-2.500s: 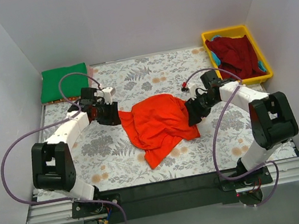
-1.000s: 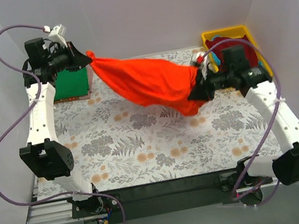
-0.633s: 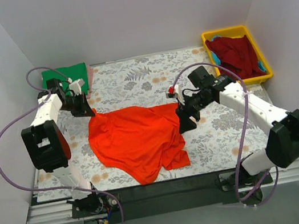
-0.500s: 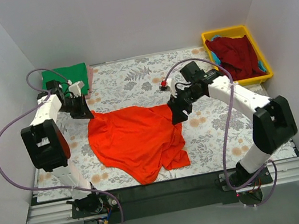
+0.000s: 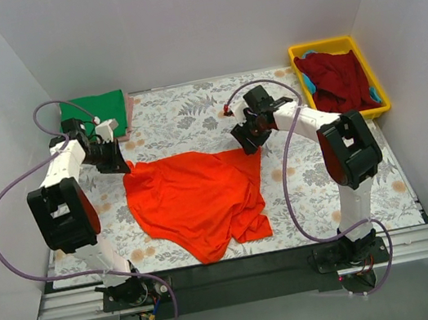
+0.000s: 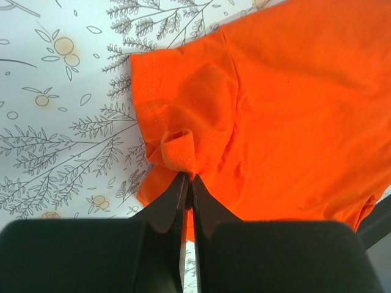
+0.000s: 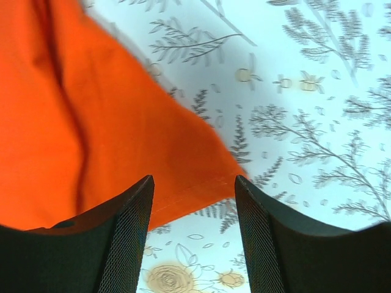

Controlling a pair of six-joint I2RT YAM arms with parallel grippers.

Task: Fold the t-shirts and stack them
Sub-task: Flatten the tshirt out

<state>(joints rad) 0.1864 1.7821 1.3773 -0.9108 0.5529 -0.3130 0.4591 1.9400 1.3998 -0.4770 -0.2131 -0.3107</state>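
Note:
The bright orange-red t-shirt (image 5: 196,196) lies spread and rumpled on the flowered table. My left gripper (image 5: 119,166) is at its upper left corner, shut on a pinched fold by the sleeve (image 6: 180,155). My right gripper (image 5: 246,143) hangs open just above the shirt's upper right corner (image 7: 208,177), holding nothing. A folded green t-shirt (image 5: 92,115) lies at the back left. A dark red t-shirt (image 5: 338,78) sits crumpled in the yellow tray (image 5: 296,55) at the back right.
White walls close in the left, back and right sides. A little blue cloth (image 5: 373,90) shows under the dark red shirt in the tray. Bare flowered tablecloth (image 5: 189,114) lies behind the orange shirt and to its right.
Both arms lifted the orange-red shirt high, stretched it, then laid it down spread out. In the last half second my right gripper moved to the shirt's upper right corner.

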